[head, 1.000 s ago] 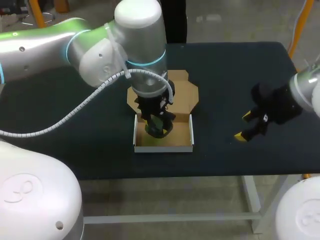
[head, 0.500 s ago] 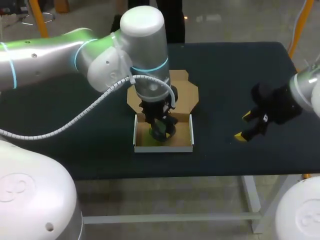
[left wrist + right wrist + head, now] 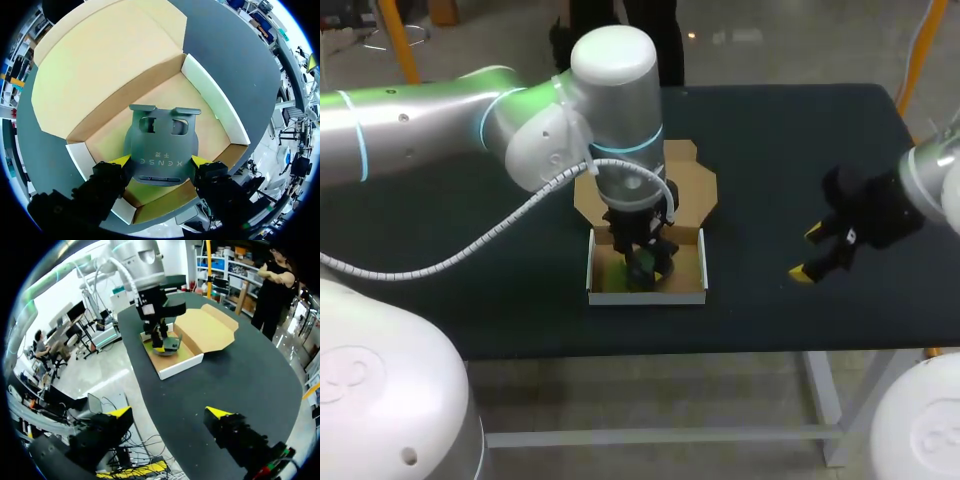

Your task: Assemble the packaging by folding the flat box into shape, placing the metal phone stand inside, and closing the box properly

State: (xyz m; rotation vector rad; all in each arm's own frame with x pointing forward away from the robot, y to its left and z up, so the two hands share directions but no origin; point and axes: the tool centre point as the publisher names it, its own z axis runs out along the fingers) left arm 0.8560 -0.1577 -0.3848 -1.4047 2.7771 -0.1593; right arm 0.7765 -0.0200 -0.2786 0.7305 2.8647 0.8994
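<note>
The white box (image 3: 647, 296) stands folded up at mid table, its brown lid (image 3: 692, 188) lying open behind it. My left gripper (image 3: 642, 262) reaches down into the tray, shut on the dark metal phone stand (image 3: 648, 268). In the left wrist view the stand (image 3: 161, 137) sits between the yellow tips of that gripper (image 3: 161, 161), which press its two sides, just above the box floor (image 3: 210, 132). My right gripper (image 3: 807, 253) hangs open over the table's right side, well clear of the box. Its wrist view shows that gripper (image 3: 168, 412) with nothing between its fingers and the box (image 3: 181, 365) far ahead.
Dark table cloth (image 3: 500, 300) surrounds the box on all sides. The open lid (image 3: 100, 65) lies flat beyond the tray's back wall. The table's front edge (image 3: 720, 345) runs a short way in front of the box.
My left arm has shifted slightly right and down, carrying the phone stand deeper into the tray. The right arm has stayed where it was.
</note>
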